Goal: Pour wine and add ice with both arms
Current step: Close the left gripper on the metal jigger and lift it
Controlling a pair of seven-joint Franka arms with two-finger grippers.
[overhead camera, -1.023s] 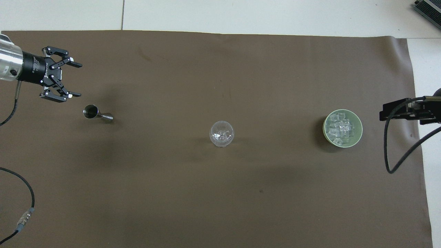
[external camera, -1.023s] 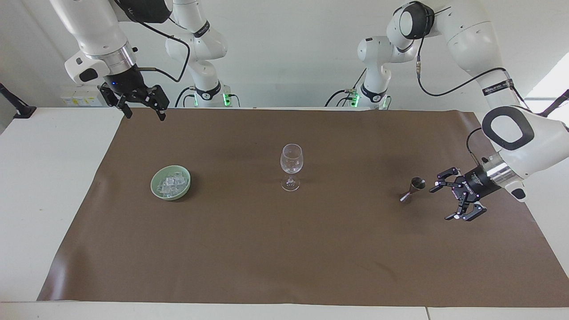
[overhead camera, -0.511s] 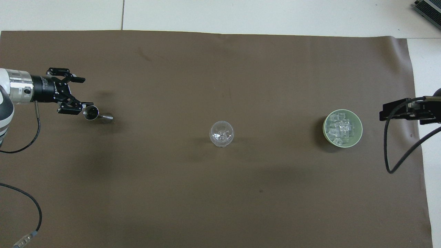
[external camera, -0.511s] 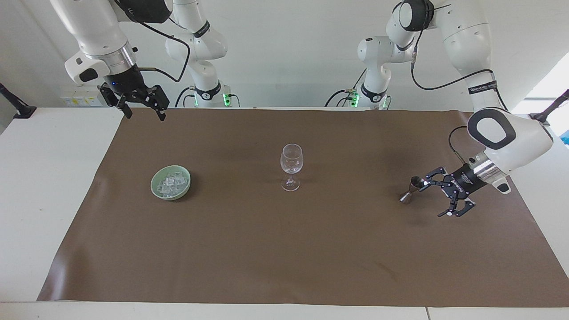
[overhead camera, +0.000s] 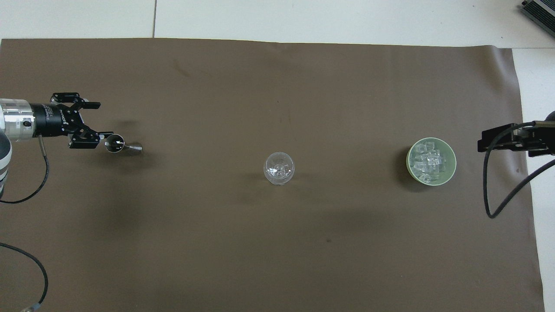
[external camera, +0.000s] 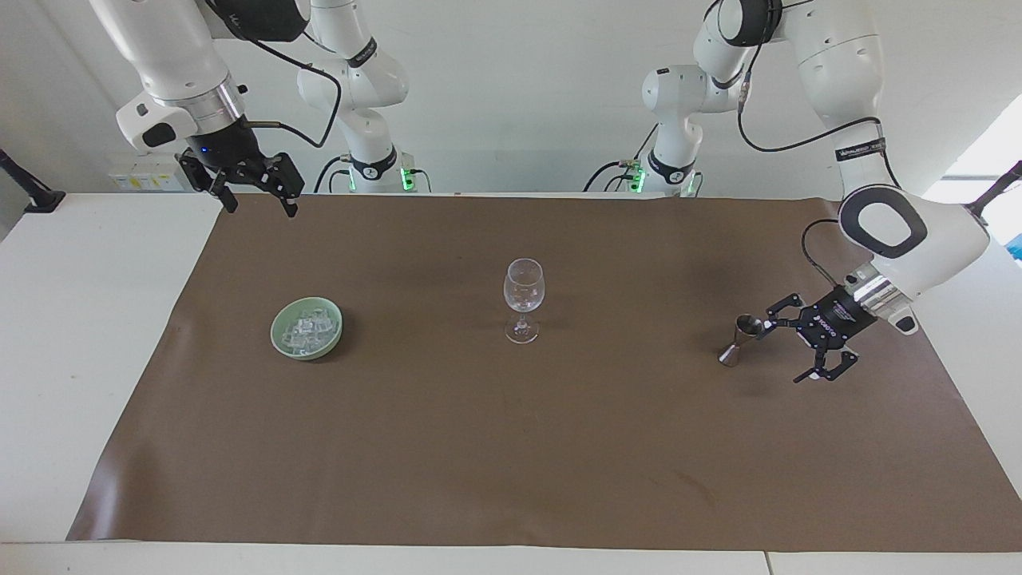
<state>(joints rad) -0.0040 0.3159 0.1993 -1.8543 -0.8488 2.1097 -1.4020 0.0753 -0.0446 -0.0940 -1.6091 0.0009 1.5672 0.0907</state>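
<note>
On the brown mat [external camera: 511,447], seen from across the table, three vessels stand in a row. Toward the right arm's end sits a pale green bowl [external camera: 306,328] with a heap of clear ice [external camera: 308,330] in it. At the middle stands a wine glass [external camera: 523,311], upright and, as far as can be seen, holding no wine. Toward the left arm's end stands a small metal jigger [external camera: 742,339] — upright, its contents not visible. The left gripper [external camera: 790,343] hangs low and tilted just beside the jigger, jaws wide, one fingertip at the jigger's rim; whether it touches cannot be told. The right gripper [external camera: 254,200] hangs high over the mat's end beyond the bowl, jaws wide, holding nothing; that arm waits.

From overhead, the ice [overhead camera: 428,162] fills most of the bowl [overhead camera: 451,156], cubes piled loosely. The glass [overhead camera: 279,168] shows only clear glints inside. The jigger [overhead camera: 118,143] shows a dark cup mouth — the left gripper [overhead camera: 97,119] has one fingertip by its rim. Of the right gripper [overhead camera: 498,139] only a black edge shows beside the bowl.
</note>
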